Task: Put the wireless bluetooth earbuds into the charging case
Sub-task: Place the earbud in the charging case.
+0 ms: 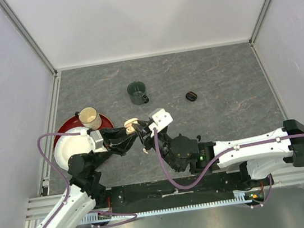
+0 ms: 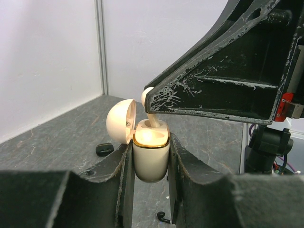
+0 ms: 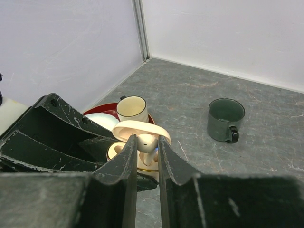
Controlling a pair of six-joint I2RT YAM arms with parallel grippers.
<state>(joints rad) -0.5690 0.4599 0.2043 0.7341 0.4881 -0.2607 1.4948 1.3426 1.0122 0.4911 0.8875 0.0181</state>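
A robotics lab test cell is shown. A grey stone-patterned tabletop [image 1: 221, 81] is enclosed by white wall panels [image 1: 143, 13] held in aluminium framing [image 1: 26, 35], and a left arm [image 1: 69, 208] and a right arm [image 1: 253, 151] are bolted to a metal rail [image 1: 40, 208] at the near edge.

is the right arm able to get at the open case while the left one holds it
Probably yes. The left gripper clamps the case by its sides with the lid swung back, so the top is free, and the right gripper, shut on a cream earbud, sits right over the opening.
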